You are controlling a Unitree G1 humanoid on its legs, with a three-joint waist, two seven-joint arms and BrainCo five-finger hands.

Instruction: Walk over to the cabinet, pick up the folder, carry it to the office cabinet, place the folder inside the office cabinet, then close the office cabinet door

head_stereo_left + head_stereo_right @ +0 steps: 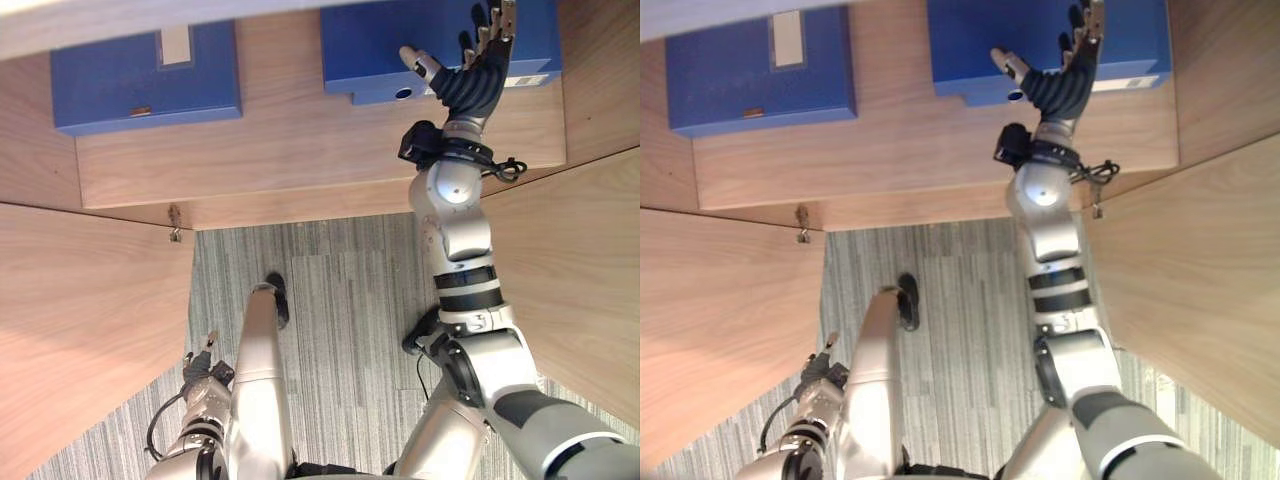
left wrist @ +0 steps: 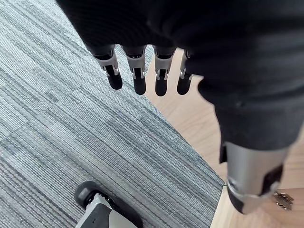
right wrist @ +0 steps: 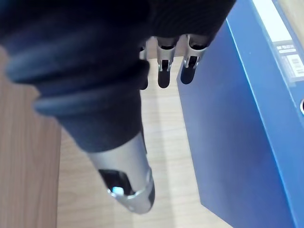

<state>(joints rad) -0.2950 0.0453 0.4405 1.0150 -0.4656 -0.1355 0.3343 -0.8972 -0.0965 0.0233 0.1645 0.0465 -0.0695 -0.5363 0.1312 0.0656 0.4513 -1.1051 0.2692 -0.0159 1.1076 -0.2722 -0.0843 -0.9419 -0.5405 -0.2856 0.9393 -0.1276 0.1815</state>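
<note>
Overhead, the office cabinet (image 1: 300, 150) stands open, pale wood shelf exposed. Left door (image 1: 80, 330) and right door (image 1: 580, 270) are both swung out over grey striped carpet (image 1: 350, 300).

Two blue folders lie flat on the shelf, well apart: left folder (image 1: 130, 85) and right folder (image 1: 380, 40), both inside the cabinet.

Right hand (image 1: 470, 80) is reached in above the right folder, fingers (image 3: 164, 71) straight, thumb spread wide, holding nothing. Contact with the cover: cannot tell.

Left hand (image 1: 200, 365) hangs low beside the left door, over the carpet, fingers (image 2: 139, 80) straight and loose, nothing in it.

Labels: pale blank-looking label (image 1: 176, 45) on the left folder; white printed strip (image 3: 289, 59) on the right folder's spine, text too small to make out. Round finger hole (image 1: 403, 93) on that spine. Metal hinge (image 1: 175, 225) at the left door's inner edge.
</note>
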